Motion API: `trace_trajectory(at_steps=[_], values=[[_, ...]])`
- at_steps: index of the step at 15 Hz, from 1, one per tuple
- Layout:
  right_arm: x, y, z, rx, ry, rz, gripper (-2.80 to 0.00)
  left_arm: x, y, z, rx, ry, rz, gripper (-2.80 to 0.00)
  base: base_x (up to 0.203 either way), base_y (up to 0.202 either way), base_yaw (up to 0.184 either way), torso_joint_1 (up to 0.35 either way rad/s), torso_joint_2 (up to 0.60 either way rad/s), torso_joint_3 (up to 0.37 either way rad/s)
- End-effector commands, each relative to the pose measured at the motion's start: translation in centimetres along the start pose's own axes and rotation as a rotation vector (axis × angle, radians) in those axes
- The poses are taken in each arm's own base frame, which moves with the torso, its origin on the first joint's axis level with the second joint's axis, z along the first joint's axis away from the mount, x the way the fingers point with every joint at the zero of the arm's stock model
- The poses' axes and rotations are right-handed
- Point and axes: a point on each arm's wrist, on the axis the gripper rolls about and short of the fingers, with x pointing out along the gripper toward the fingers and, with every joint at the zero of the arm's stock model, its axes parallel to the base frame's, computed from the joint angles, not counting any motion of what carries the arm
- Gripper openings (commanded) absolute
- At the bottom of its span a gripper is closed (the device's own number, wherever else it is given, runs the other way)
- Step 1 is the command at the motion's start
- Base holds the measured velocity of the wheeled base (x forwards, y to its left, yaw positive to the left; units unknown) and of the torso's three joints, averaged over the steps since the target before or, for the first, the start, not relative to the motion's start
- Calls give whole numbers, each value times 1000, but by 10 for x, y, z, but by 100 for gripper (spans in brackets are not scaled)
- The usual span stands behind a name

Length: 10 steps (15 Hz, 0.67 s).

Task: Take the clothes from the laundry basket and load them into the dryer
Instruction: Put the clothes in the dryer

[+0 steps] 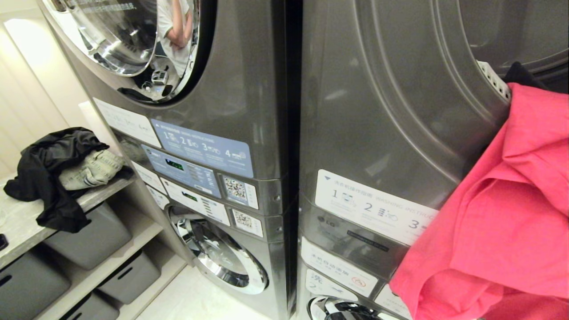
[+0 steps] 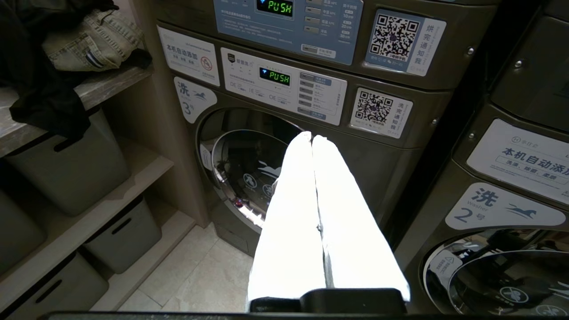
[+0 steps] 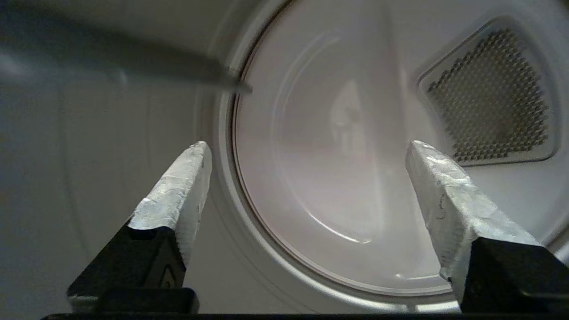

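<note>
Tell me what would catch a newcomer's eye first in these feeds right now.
The bright pink garment stands out, draped over the lip of the open dryer at the right of the head view. In the right wrist view the right gripper is open and empty inside the drum, facing its pale back wall and perforated vent. On the left, dark clothes are heaped on a shelf.

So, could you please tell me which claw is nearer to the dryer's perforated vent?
The right. The right claw is open inside the dryer drum, facing the vent. The left claw is shut, out by the lower washer door.
</note>
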Motion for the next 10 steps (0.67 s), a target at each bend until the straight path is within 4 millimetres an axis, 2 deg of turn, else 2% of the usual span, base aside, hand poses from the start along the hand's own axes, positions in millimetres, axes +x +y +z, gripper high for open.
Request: trace_trajectory(at_steps=[1,6,10], values=[[-20,-13,33,19,-42,3,0,2,0,-9,0,29,1,-280,0,0,0,0,0,0],[-44,-21,36,35,6,24,0,2,0,-9,0,29,0,-280,0,0,0,0,0,0],[-86,-35,46,77,49,52,0,2,0,-9,0,29,1,-280,0,0,0,0,0,0]])
